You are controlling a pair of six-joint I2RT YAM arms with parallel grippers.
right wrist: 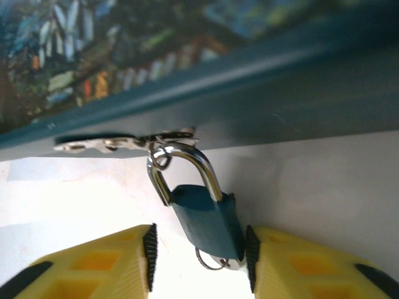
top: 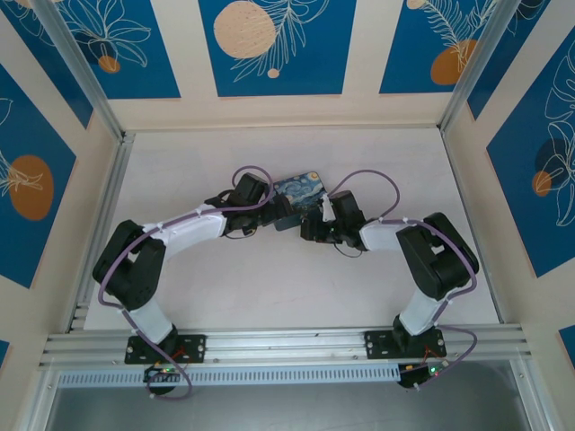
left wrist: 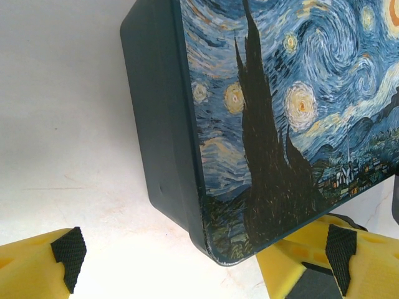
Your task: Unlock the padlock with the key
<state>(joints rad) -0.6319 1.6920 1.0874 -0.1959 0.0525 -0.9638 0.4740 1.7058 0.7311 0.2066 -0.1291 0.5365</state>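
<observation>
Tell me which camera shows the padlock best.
Right wrist: the padlock hangs close up from the hasp, blue body and shackle clear. From the top external camera it is too small to tell; the left wrist camera faces the painted box.

Box [top: 299, 187]: flat, rectangular, dark teal walls, lid printed with a blue-and-yellow starry-night painting. It sits on the bench [top: 269, 287], near the centre. A metal hasp [right wrist: 112, 142] lies along one box wall, just below the lid edge. Bench surface: plain white. Enclosure walls [top: 359, 54]: cream, with blue panels carrying orange discs and white leaf outlines. An aluminium rail [top: 287, 341] runs along the near bench edge.
</observation>
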